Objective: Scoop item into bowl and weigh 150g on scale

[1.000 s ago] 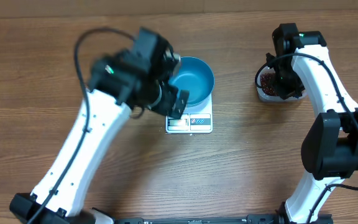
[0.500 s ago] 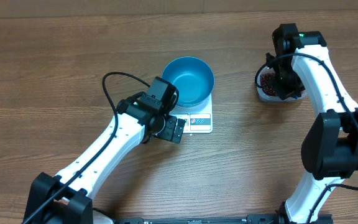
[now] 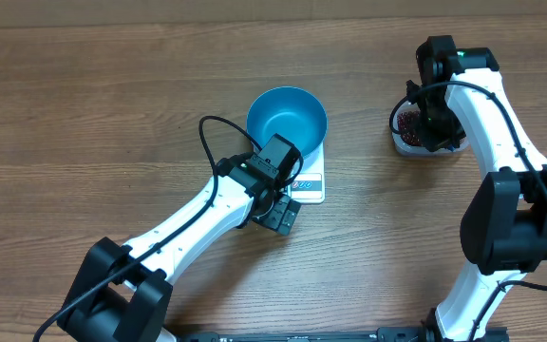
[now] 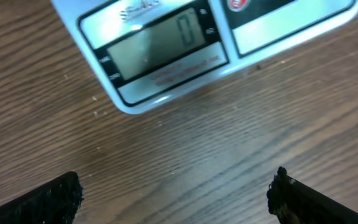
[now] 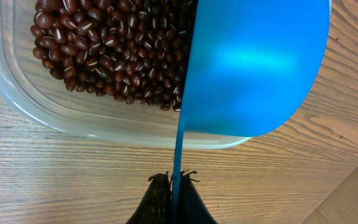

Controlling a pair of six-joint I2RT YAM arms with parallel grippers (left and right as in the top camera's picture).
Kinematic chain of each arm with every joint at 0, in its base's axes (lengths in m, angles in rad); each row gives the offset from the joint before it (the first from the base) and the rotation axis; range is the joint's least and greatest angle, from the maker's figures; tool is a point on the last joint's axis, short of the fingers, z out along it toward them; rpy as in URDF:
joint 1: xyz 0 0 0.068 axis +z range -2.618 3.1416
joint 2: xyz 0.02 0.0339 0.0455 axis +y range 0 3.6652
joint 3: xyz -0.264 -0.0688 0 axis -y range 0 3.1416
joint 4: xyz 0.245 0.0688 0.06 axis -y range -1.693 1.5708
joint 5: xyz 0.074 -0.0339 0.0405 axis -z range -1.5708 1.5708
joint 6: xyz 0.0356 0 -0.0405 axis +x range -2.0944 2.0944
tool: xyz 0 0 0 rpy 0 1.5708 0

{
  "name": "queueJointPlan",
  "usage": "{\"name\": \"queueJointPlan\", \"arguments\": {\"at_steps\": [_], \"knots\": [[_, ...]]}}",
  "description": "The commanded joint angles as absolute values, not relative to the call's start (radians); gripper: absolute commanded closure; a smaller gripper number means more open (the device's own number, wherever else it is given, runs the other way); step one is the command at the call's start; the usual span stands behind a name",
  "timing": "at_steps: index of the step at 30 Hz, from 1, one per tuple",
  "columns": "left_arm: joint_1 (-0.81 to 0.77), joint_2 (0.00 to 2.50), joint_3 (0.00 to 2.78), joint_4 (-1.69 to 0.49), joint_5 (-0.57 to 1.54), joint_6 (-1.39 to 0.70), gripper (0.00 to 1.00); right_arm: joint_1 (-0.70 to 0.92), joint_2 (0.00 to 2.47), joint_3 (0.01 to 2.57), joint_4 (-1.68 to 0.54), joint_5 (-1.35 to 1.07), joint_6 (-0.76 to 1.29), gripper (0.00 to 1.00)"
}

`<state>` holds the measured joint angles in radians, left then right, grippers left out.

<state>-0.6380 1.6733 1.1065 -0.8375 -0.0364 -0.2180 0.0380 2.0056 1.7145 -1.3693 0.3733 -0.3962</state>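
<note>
1. A brown wood-grain table point(image 3: 84, 104) fills the overhead view, with one arm coming in from each near corner.
2. The blue bowl point(image 3: 287, 123) sits on the far part of the white scale point(image 3: 310, 186) at mid-table, and nothing shows inside it.
3. The left gripper point(image 3: 278, 214) hangs over the table just near of the scale's display edge. In its wrist view the scale point(image 4: 185, 43) lies beyond the fingertips, not between them.
4. Its jaws are spread wide and hold nothing.
5. The beans point(image 5: 110, 50) lie heaped in a clear tub point(image 5: 61, 118) at the far right, well apart from the bowl.
6. The right gripper point(image 5: 173, 180) is over that tub, its jaws pressed together on the thin handle of a blue scoop point(image 5: 253, 68).
7. The scoop's cup is held over the tub's right side, beside the beans. It may be touching them, but the view does not settle that.
8. The display point(image 4: 160, 50) reads "0". The lettering above it and the red print below it are too blurred to read.
</note>
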Motion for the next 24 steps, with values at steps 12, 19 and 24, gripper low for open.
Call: {"name": "queueJointPlan", "arguments": {"at_steps": [12,19,24], "knots": [[-0.614,1.68,1.096,-0.833,-0.1,-0.296,0.01,0.03,1.992,1.71,-1.354,0.335,-0.393,0.96],[-0.591,1.68,1.084,-0.812,-0.051,-0.262,0.0,0.03,1.992,1.71,-1.356,0.335,-0.393,0.96],[-0.592,1.68,1.084,-0.812,-0.052,-0.258,0.0,0.03,1.991,1.715,-1.358,0.336,-0.393,0.96]]}}
